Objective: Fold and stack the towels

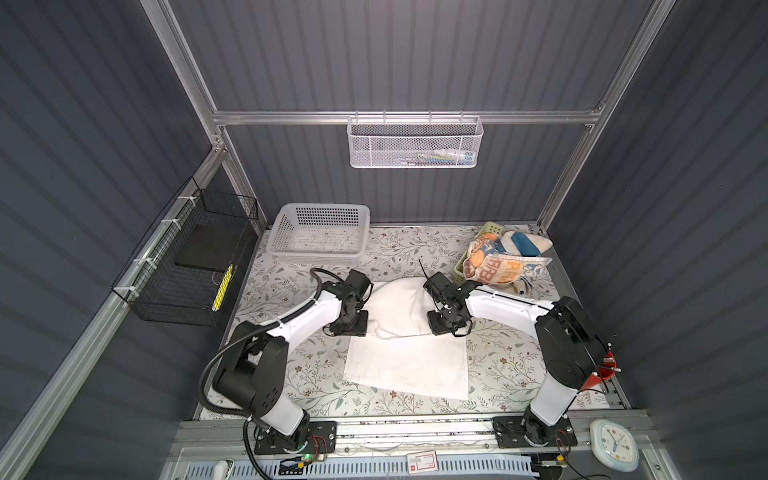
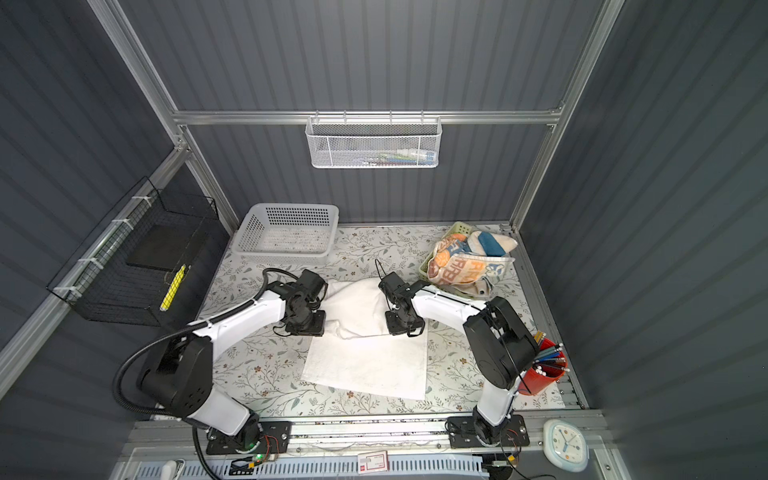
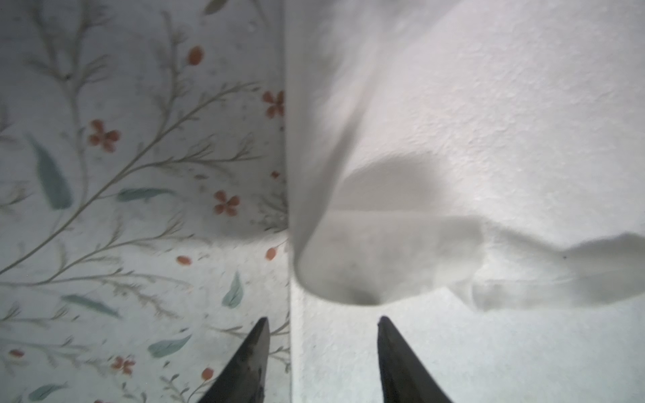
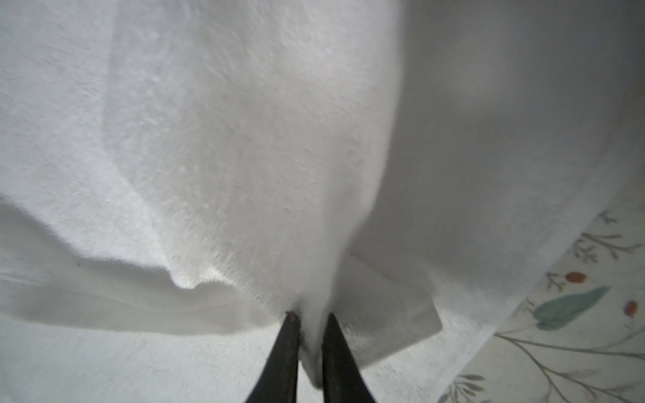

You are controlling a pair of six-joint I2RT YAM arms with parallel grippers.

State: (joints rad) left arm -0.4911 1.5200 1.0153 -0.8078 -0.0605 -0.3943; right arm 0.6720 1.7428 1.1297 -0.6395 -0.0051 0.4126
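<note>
The white towel (image 1: pixel 407 365) (image 2: pixel 365 365) lies on the flowered table covering; its near half is flat and its far half is raised in a bulging fold between both arms. My right gripper (image 1: pixel 446 326) (image 4: pixel 310 315) is shut on a pinch of the white towel's (image 4: pixel 244 157) raised edge. My left gripper (image 1: pixel 353 328) (image 3: pixel 323 319) is open at the towel's left side, its fingertips straddling the flat edge, and the rolled fold (image 3: pixel 349 272) hangs just ahead of them, untouched. The other towels (image 1: pixel 503 257) (image 2: pixel 465 262), orange, blue and cream, are heaped in a green basket (image 1: pixel 490 228) at the back right.
A white plastic basket (image 1: pixel 318 232) stands at the back left. A black wire cage (image 1: pixel 195 266) hangs on the left wall and a white mesh basket (image 1: pixel 415 143) on the back rail. A red cup of pencils (image 2: pixel 544 370) is beside the right arm's base.
</note>
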